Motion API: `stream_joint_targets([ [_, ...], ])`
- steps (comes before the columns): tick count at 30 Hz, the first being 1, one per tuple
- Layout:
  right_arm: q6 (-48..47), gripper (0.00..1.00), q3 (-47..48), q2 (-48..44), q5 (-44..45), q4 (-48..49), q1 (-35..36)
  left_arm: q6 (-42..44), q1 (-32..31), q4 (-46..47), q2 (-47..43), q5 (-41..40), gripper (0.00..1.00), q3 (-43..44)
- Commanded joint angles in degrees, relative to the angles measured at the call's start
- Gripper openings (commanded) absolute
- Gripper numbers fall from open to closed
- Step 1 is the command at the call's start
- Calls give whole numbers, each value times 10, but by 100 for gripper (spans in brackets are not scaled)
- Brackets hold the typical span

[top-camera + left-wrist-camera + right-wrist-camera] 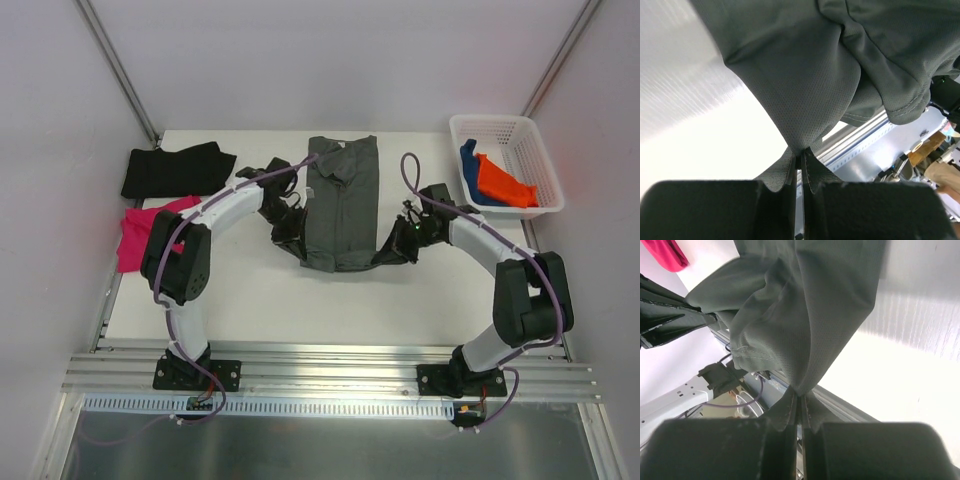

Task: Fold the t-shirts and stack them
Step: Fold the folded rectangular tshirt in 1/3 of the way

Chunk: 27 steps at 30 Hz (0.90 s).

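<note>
The dark grey t-shirt [340,200] lies in a long narrow strip down the middle of the table, its near end lifted. My left gripper [293,235] is shut on the near left corner of it, and in the left wrist view the jaws [801,157] pinch a peak of grey cloth [805,75]. At the near right corner my right gripper [392,250] is shut on the same shirt; its jaws [800,399] clamp the hanging cloth [805,315]. A black t-shirt [170,170] lies at the back left, with a magenta t-shirt [135,235] in front of it.
A white lattice basket [530,135] stands at the back right and holds an orange t-shirt [500,180] and a blue t-shirt [468,160]. The metal rail [330,370] runs along the table's near edge.
</note>
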Motion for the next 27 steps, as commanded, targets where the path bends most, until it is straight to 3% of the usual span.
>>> stream_joint_targets([
  [1, 6, 0, 37, -18, -5, 20, -12, 26, 4, -23, 10, -14, 0, 40],
  [12, -8, 1, 152, 62, -3, 31, -23, 40, 5, -22, 50, -40, 0, 122],
  [27, -30, 0, 217, 122, 21, 52, -31, 49, 36, -17, 126, -87, 0, 233],
])
